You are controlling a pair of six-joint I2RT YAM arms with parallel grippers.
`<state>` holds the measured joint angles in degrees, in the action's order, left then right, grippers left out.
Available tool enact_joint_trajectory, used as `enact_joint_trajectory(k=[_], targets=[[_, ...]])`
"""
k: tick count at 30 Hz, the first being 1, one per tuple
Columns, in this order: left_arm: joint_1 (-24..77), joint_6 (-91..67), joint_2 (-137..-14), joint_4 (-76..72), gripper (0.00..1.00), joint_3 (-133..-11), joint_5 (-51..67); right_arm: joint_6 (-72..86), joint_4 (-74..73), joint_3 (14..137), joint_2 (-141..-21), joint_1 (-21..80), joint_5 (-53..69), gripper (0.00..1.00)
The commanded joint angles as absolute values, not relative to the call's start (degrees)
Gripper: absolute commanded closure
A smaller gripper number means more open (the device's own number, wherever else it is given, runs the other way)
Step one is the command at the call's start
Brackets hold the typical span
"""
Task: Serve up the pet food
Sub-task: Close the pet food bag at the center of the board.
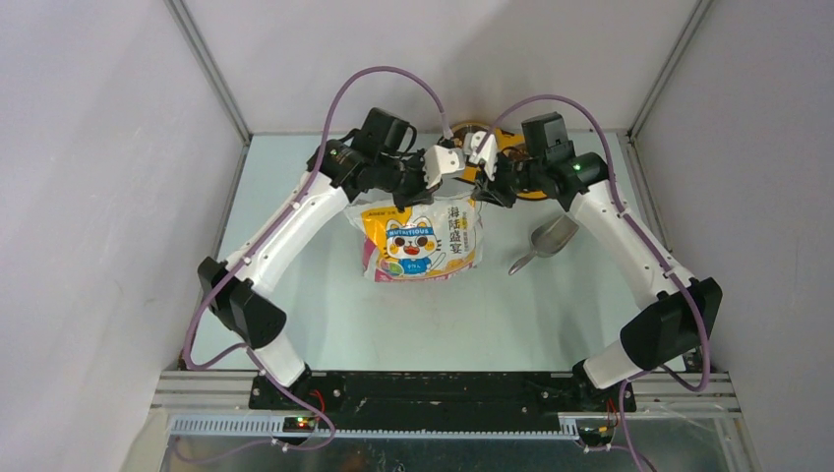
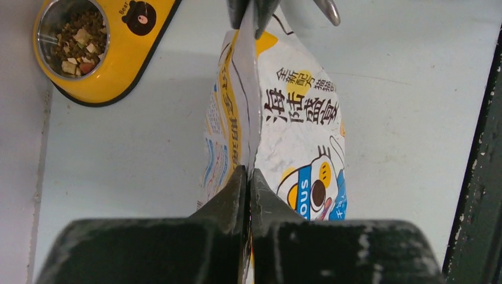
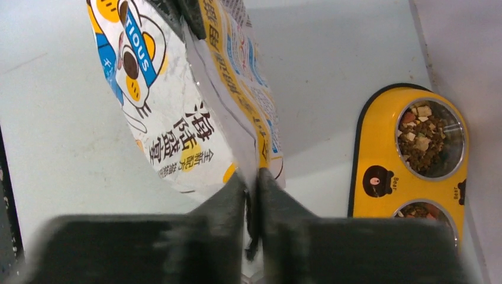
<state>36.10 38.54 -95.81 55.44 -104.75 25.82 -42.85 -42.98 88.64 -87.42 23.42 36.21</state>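
The glossy pet food bag (image 1: pixel 421 239) with a cartoon cat hangs above the table, held by its top edge between both grippers. My left gripper (image 1: pixel 436 169) is shut on the top edge near its middle; in the left wrist view (image 2: pixel 248 177) the bag (image 2: pixel 296 130) hangs below it. My right gripper (image 1: pixel 482 157) is shut on one top corner; in the right wrist view (image 3: pixel 253 180) the bag (image 3: pixel 177 118) hangs below it. Brown and tan kibble (image 3: pixel 427 137) lies in both bowls of the yellow feeder (image 3: pixel 379 148), also seen in the left wrist view (image 2: pixel 78 42).
The yellow double-bowl feeder (image 1: pixel 511 147) stands at the back of the table, mostly hidden behind the grippers. The grey metal scoop (image 1: pixel 543 242) lies on the table to the right of the bag. Walls close in the left, right and back.
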Motion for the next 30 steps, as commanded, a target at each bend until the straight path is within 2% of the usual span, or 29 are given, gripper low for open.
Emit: enact_joint_trajectory(k=[1,7,12,13,14,16,19,26,30], targets=[[37.1,37.2,-96.1,53.6,0.99,-106.9,25.8,-38.9,-41.0,92.3,-87.9,22.4,38.2,0.98],[35.7,30.9,-90.0,42.9,1.0,-99.3,21.4,-23.0,-40.6,98.8,-92.6,14.0,54.4,1.0],[34.3,28.8,-89.3,42.2,1.0,-99.0,22.8,-21.6,-39.7,98.2,-93.0,13.8,60.2,0.98],[34.3,28.5,-89.4,42.2,1.0,-98.7,23.0,-22.3,-40.0,98.0,-92.9,14.3,60.1,0.92],[34.3,28.2,-89.5,42.1,1.0,-98.6,23.3,-24.1,-40.5,97.9,-92.9,15.4,60.0,0.78],[34.3,27.6,-90.1,42.2,1.0,-98.6,23.9,-27.0,-40.8,97.0,-92.4,17.2,59.6,0.64],[34.3,27.0,-90.7,42.4,1.0,-98.7,24.5,-28.9,-39.5,95.4,-91.8,20.3,57.9,0.53],[33.8,25.3,-90.6,41.6,1.0,-98.5,25.5,-28.2,-35.8,94.5,-93.5,22.3,57.7,0.53],[33.0,24.3,-90.8,41.4,1.0,-98.4,26.9,-28.0,-34.1,93.7,-94.5,22.6,58.1,0.58]])
